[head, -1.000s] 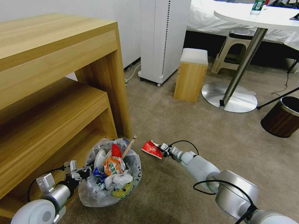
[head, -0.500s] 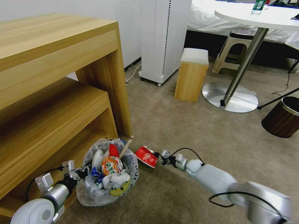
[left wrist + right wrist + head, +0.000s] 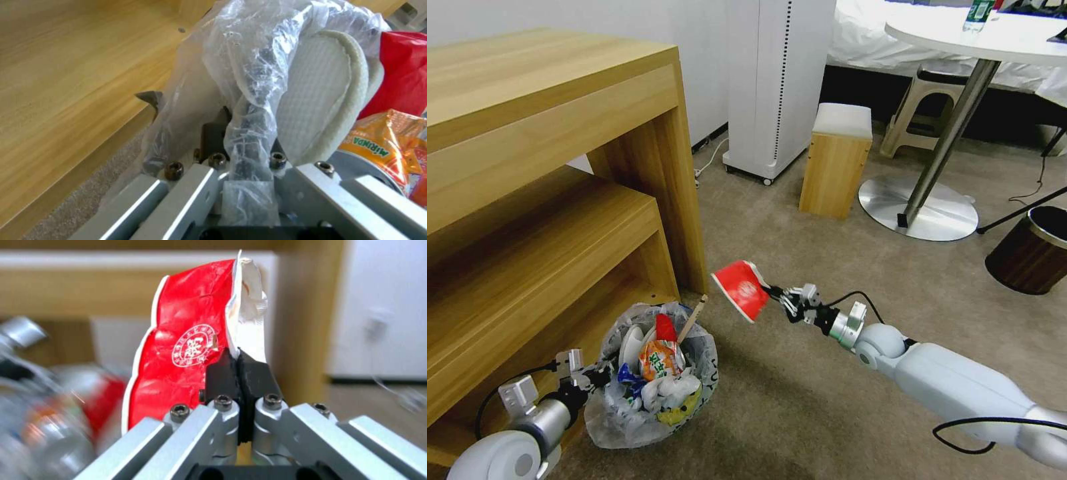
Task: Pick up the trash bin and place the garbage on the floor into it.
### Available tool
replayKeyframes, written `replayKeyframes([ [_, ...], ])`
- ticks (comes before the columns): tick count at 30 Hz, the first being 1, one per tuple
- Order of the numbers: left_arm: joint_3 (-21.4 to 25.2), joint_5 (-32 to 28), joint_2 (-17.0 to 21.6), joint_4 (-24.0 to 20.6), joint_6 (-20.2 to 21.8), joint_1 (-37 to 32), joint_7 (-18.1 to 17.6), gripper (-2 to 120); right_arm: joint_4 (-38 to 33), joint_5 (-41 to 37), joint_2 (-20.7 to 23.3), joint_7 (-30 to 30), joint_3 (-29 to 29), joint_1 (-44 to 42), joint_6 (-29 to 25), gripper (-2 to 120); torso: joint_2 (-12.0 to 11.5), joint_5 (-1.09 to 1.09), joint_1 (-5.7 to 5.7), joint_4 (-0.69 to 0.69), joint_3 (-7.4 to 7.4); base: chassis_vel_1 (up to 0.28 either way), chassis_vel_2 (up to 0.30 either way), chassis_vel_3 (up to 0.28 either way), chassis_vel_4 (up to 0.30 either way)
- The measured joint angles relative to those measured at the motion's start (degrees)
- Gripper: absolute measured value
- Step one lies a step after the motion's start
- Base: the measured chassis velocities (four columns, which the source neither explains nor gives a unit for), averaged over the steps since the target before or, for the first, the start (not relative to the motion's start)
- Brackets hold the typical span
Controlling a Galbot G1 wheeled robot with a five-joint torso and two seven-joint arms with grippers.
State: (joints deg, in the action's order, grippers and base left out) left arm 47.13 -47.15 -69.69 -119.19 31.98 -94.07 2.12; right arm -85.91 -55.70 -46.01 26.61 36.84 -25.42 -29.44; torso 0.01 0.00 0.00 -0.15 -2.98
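Observation:
The trash bin (image 3: 654, 380) stands on the beige floor (image 3: 827, 267) beside the wooden shelf, lined with a crinkly clear bag (image 3: 249, 83). It holds garbage: a white slipper (image 3: 320, 93), an orange wrapper (image 3: 659, 357), a red wrapper (image 3: 664, 328) and a wooden stick (image 3: 692, 319). My left gripper (image 3: 590, 377) is shut on the bin's bagged rim, as the left wrist view shows (image 3: 242, 133). My right gripper (image 3: 777, 297) is shut on a crushed red paper cup (image 3: 742, 290), held in the air above and to the right of the bin. The black pads (image 3: 222, 373) pinch the cup's edge (image 3: 182, 350).
A wooden shelf unit (image 3: 547, 200) fills the left. Behind stand a white appliance (image 3: 777, 80), a wooden stool (image 3: 835, 160), a round table's metal base (image 3: 918, 207) and a dark brown wood-grain bin (image 3: 1027, 250) at far right. Open carpet lies between.
My right gripper has lifted the red cup off the carpet, up and slightly left, to above and right of the bin. The bin and left gripper have shifted slightly.

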Motion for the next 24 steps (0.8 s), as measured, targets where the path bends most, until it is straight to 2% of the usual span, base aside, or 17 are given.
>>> replayKeyframes([
  [3,0.09,0.04,-0.09,-0.64,0.18,-0.14,-0.13,1,-3.71,-1.12,-0.35,-0.03,2.0,1.52,1.28,0,0.0,0.0,0.0,0.01,0.0,0.0,0.0,0.0,0.0],
  [6,0.36,-0.38,0.16,-1.43,0.43,-0.18,-0.44,1,-7.24,-2.64,-1.39,-1.47,7.64,4.59,2.55,0,0.0,-0.01,0.0,0.0,0.0,0.0,0.0,0.0,0.0],
  [7,0.36,-0.38,0.16,-1.43,0.43,-0.18,-0.44,1,-7.24,-2.64,-1.39,-1.47,7.64,4.59,2.55,0,0.0,-0.01,0.0,0.0,0.0,0.0,0.0,0.0,0.0],
  [14,0.93,-1.69,0.67,-2.43,0.8,0.04,-1.04,1,-9.97,-4.32,-2.96,-4.15,17.2,7.87,4.18,0,0.0,-0.01,0.0,-0.01,0.0,0.0,0.0,0.0,0.0],
  [24,1.31,-2.56,1.07,-3.19,0.94,-0.28,-1.21,1,-7.76,-5.39,-3.14,-6.07,19.38,6.1,4.55,0,0.0,0.0,0.0,-0.02,0.0,0.0,0.0,0.0,0.0],
])
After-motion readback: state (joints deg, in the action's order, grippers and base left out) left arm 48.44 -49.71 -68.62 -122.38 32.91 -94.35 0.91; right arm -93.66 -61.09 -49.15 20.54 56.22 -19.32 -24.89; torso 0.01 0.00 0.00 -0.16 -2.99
